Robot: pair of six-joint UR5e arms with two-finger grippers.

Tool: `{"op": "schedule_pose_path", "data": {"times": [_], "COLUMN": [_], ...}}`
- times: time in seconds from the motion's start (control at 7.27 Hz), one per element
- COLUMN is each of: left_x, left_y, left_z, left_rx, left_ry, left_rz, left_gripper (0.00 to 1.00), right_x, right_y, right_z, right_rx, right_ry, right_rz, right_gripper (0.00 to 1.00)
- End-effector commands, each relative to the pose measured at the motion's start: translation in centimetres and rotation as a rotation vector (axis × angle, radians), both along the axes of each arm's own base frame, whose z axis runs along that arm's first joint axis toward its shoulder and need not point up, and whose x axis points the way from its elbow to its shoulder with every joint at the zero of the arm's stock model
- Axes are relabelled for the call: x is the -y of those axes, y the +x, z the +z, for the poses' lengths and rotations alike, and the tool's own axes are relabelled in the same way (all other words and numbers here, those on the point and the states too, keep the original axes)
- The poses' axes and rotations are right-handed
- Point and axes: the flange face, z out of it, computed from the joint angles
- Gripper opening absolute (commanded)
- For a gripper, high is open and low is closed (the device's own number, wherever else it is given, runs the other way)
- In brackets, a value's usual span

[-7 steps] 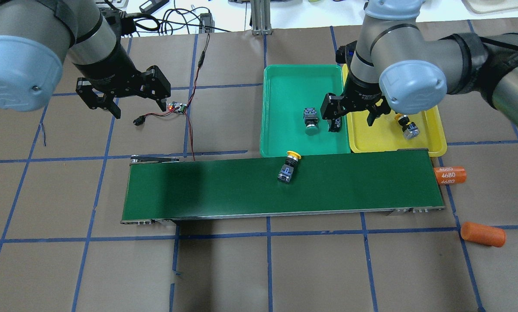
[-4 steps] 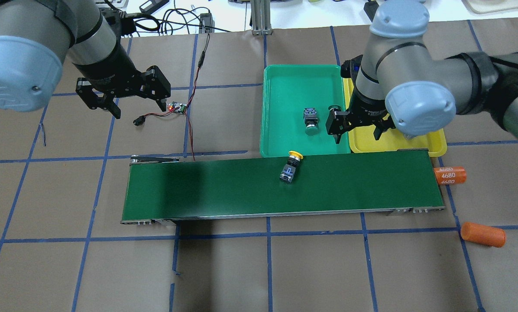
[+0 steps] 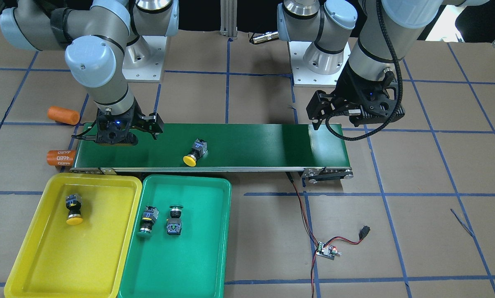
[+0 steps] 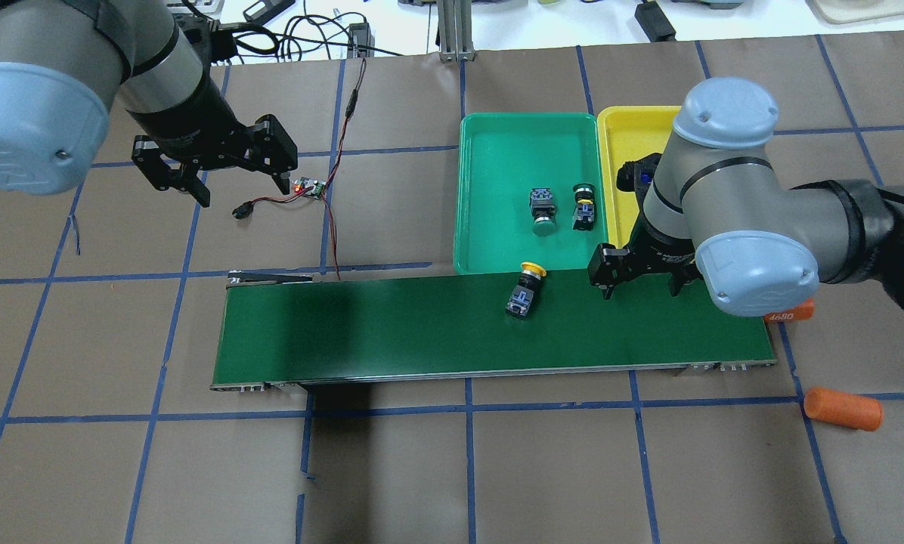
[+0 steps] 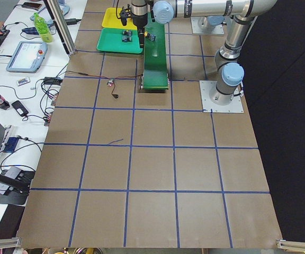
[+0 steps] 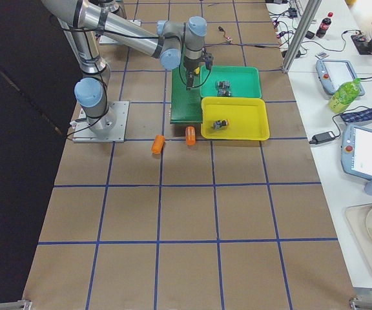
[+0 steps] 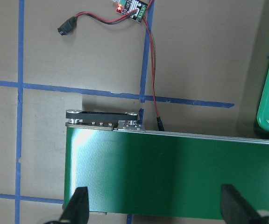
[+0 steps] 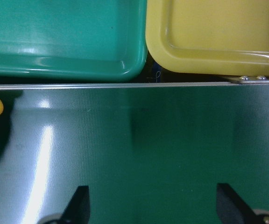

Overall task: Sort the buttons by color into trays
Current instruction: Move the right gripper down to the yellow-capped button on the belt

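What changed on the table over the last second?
The right gripper, open, drew back from the green tray toward the robot and now hangs over the conveyor belt. The green button it was hovering at lies free in that tray. The yellow button on the belt rode a little toward that gripper. The left gripper and the other green button stayed put.

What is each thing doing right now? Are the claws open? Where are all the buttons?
left gripper, open, holding nothing.
right gripper, open, holding nothing, over the conveyor belt.
first yellow button, on its side on the conveyor belt, not sorted yet.
second yellow button, on its side in the yellow tray.
two green buttons, on their sides in the green tray.
circuit board, red light on.
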Motion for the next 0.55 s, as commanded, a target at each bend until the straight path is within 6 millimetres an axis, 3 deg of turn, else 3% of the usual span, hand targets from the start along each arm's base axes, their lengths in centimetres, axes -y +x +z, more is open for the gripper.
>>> {"op": "schedule_pose_path", "data": {"times": [0.0,0.41], "left_x": [0.0,0.0], "left_y": [0.0,0.0], "left_z": [0.0,-0.1], "left_rx": [0.001,0.001], "left_ry": [0.001,0.001], "left_rz": [0.0,0.0], "left_gripper": [1.0,1.0], "right_x": [-0.2,-0.6], "right_y": [-0.3,-0.6], "right_z": [-0.5,-1.7], "right_rx": [0.002,0.002], "right_ry": [-0.008,-0.024], "right_rz": [-0.004,-0.009], "right_gripper": [0.95,0.95]}}
